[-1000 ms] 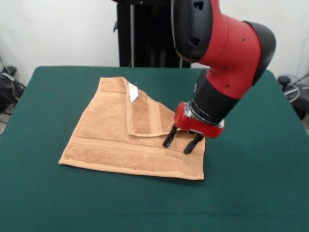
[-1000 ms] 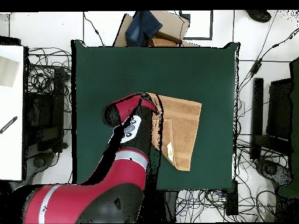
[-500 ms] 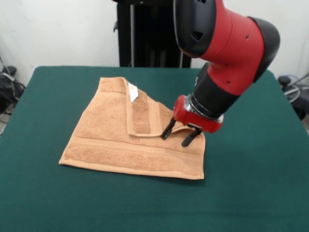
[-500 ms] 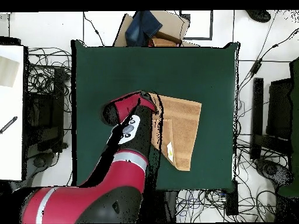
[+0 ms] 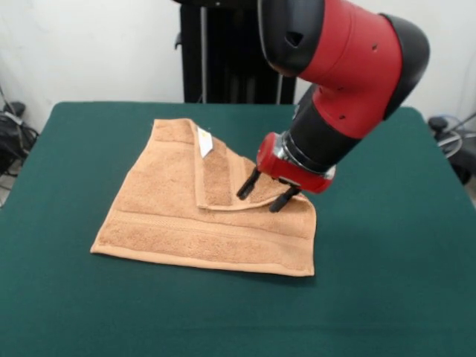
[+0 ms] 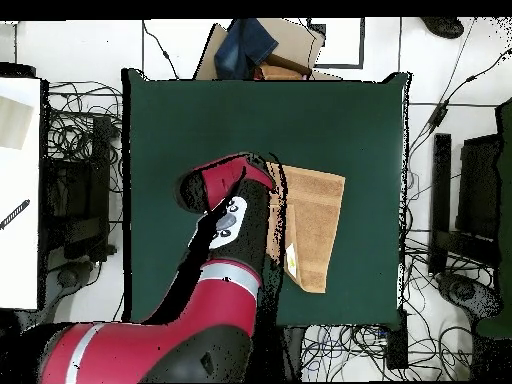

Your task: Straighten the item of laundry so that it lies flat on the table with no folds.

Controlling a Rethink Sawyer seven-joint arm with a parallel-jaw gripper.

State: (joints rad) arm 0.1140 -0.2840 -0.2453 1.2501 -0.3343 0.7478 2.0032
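Green cloth covers one table [image 5: 67,312], which fills most of the front view; behind it stand a white wall and a dark upright stand at top centre. One towel [image 5: 163,216] lies left of centre on the table, tan, with woven bands along its lower edge. Its upper right corner is folded over onto the body, showing one white tag [image 5: 205,141]; no writing on the tag can be read. One red and black arm [image 5: 342,67] comes down from the upper right. One gripper [image 5: 262,192] sits over the folded flap, jaws fully open, both black tips down at the flap's edge; they pinch no cloth.

Overhead, the table [image 6: 300,120] is a dark green rectangle at centre, ringed by a pale floor strewn with black cables. The towel [image 6: 315,225] lies right of centre, its left side hidden under the arm [image 6: 225,270], which rises from the lower left. A white tag [image 6: 291,258] shows near the towel's lower edge. A brown box with blue cloth [image 6: 262,48] sits beyond the table's top edge.
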